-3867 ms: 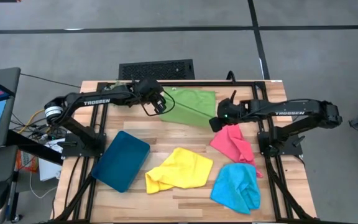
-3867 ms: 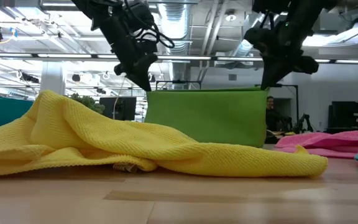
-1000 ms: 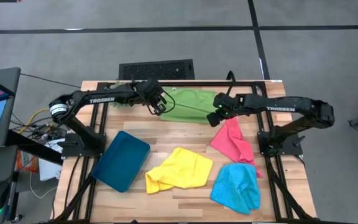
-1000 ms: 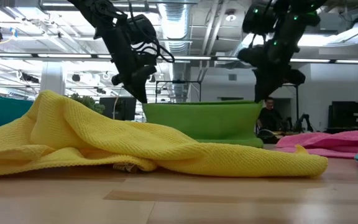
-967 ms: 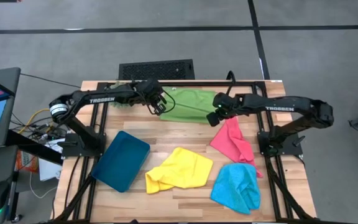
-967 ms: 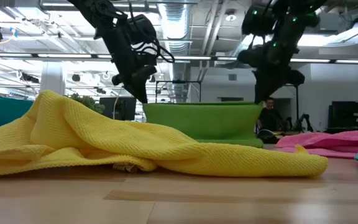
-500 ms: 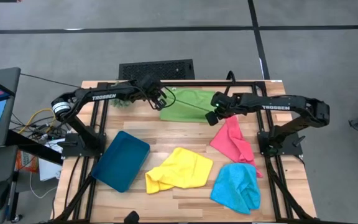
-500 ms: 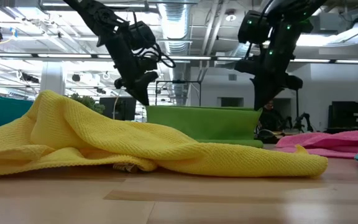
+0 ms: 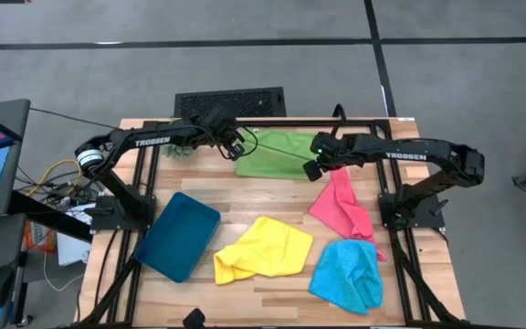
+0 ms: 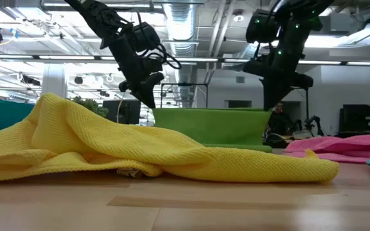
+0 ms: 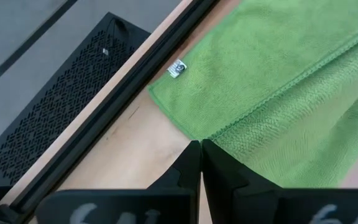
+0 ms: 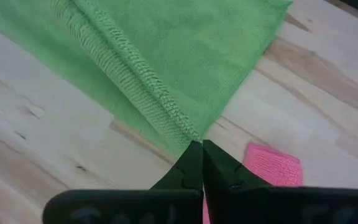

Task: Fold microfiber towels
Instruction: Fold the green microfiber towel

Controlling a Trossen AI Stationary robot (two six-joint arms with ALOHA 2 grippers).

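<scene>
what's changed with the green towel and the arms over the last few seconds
Both tools, left tool and right tool, stay shut on corners of the green towel and have carried that raised edge toward the table's far side while lowering it, so the towel hangs lower and is doubling over itself. The yellow towel, pink towel, blue towel and teal tray lie as before.

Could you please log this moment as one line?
step: folding green towel | left gripper: shut on corner | right gripper: shut on corner | yellow, pink, blue: unfolded
</scene>
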